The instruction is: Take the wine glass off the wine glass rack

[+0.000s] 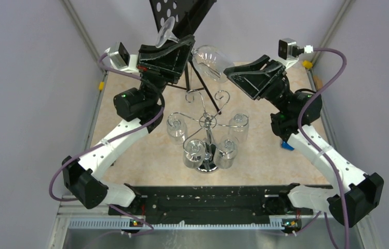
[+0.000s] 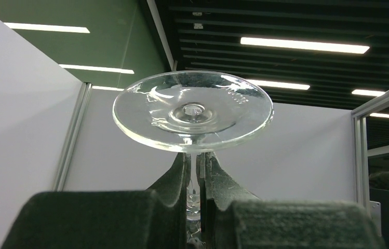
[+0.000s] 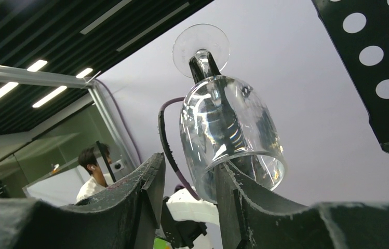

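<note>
The wine glass is in the air above the far side of the table, tilted, clear of the chrome wine glass rack. My left gripper is shut on its stem just under the round foot; the jaws pinch the thin stem. My right gripper is open at the glass's bowl. Its right finger is at the bowl's rim and its left finger stands apart from the glass. Several other glasses hang upside down on the rack.
A black music stand with a perforated plate stands behind the rack, its tripod legs reaching down beside the scroll arms. The plate also shows in the right wrist view. The rack's mirrored base sits near the table's front edge.
</note>
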### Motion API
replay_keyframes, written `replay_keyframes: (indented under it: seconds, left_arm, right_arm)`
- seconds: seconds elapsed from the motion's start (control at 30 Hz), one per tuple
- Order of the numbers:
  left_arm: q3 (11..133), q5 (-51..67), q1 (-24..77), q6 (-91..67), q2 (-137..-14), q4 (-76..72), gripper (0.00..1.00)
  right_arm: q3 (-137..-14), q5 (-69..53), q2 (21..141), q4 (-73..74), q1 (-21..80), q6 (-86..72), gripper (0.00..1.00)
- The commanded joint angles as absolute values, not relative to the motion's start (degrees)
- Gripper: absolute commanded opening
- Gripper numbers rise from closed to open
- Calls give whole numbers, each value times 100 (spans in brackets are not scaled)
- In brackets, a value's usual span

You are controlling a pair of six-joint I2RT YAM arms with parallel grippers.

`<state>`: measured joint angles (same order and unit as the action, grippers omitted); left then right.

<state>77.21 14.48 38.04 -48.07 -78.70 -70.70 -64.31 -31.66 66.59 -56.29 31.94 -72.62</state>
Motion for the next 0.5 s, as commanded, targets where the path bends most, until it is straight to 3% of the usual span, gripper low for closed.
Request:
replay_keyframes:
  seconds: [0.0,0.47]
  left_arm:
    - [7971,1654,3867,-4892,-7875,-7535,0]
    - [8250,2436,3894,-4918,-8141,-7667,0]
  right_arm:
    - [-6765,-3144,6753,-6368,3287,-7321,39]
    - [-7121,-3167,7093,-6675,3322,-7660,32]
